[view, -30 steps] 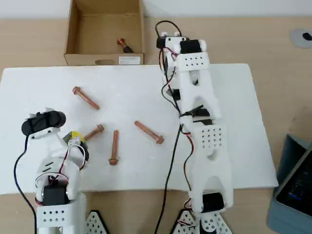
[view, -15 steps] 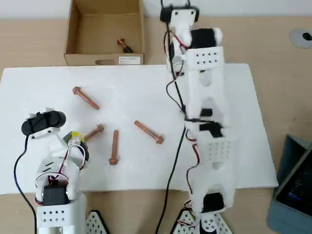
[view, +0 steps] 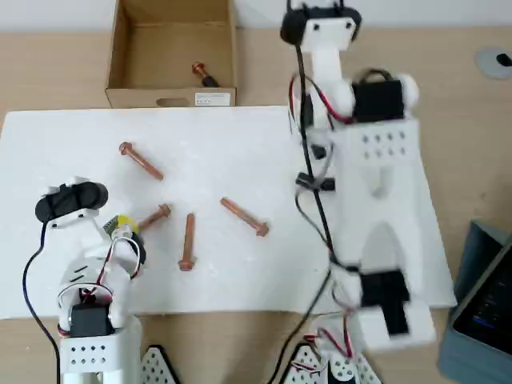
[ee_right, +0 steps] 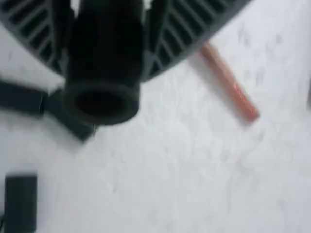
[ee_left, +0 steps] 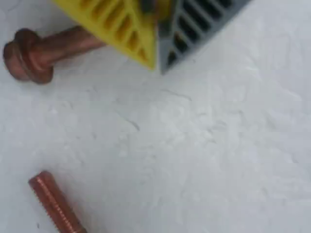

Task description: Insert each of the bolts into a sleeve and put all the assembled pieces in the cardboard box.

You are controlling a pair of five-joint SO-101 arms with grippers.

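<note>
Several copper bolts lie on the white mat: one at far left, one in the middle, one nearer the front. My left gripper rests on the mat, shut on nothing, over the shaft end of a fourth bolt. In the left wrist view, its yellow and grey fingers meet at their tips over that bolt. My right gripper is shut on a black sleeve, held above the mat near a bolt. The cardboard box holds one assembled piece.
The right arm rises high over the mat's right side, trailing black cables. A dark grey device sits off the mat at the right edge. Another bolt's threaded end lies close to the left gripper.
The right arm has risen and swung rightward and toward the table's far edge. The left arm and all the bolts have stayed put.
</note>
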